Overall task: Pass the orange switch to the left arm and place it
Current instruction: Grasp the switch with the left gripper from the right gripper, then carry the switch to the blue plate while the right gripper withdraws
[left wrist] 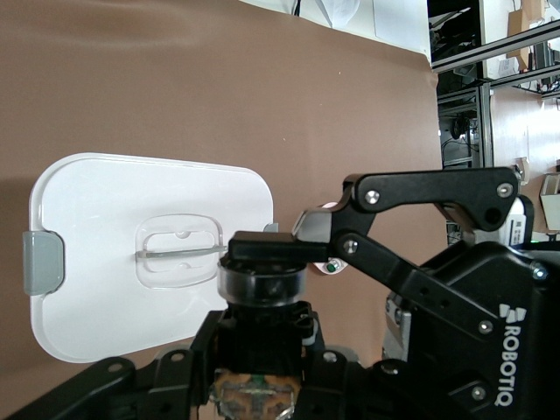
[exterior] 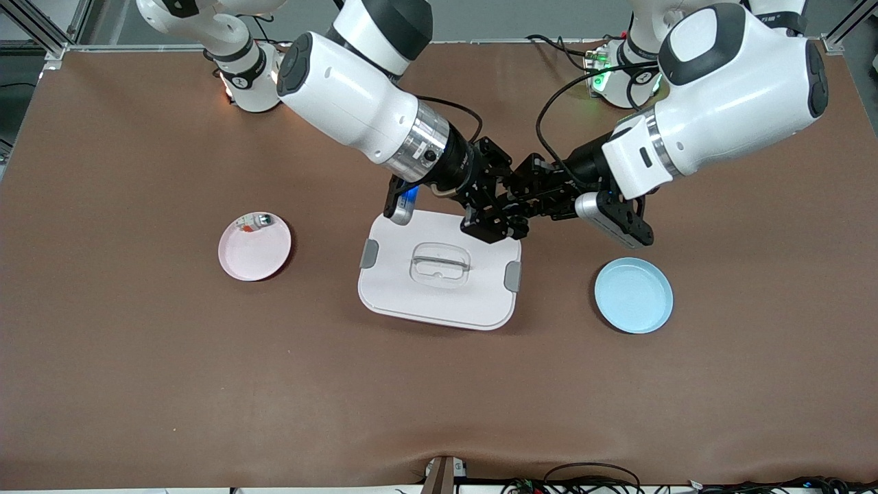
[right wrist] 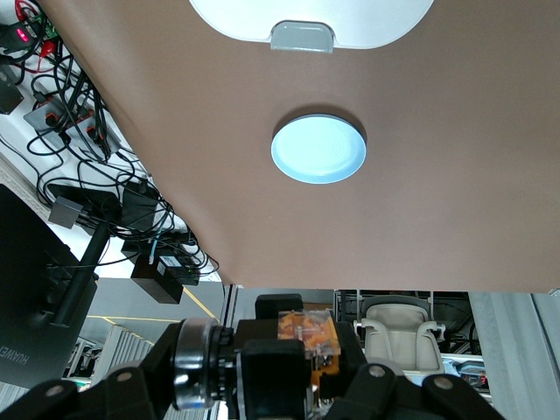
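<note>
Both grippers meet in the air over the corner of the white box [exterior: 439,288] that lies farthest from the front camera, toward the left arm's end. The orange switch [left wrist: 262,385] lies between them; its orange body also shows in the right wrist view [right wrist: 306,337]. In the front view the fingers hide it. My left gripper [exterior: 525,199] [left wrist: 262,350] is shut on its black body. My right gripper [exterior: 497,223] [right wrist: 297,367] is shut on it too, with one finger pad [left wrist: 271,247] at the cap end. The box also shows below in both wrist views [left wrist: 105,227] [right wrist: 262,13].
A pink plate [exterior: 254,257] with a small whitish-grey part [exterior: 255,222] on it lies toward the right arm's end. A blue plate [exterior: 633,295] [right wrist: 318,149] lies toward the left arm's end. The brown mat [exterior: 137,343] covers the table.
</note>
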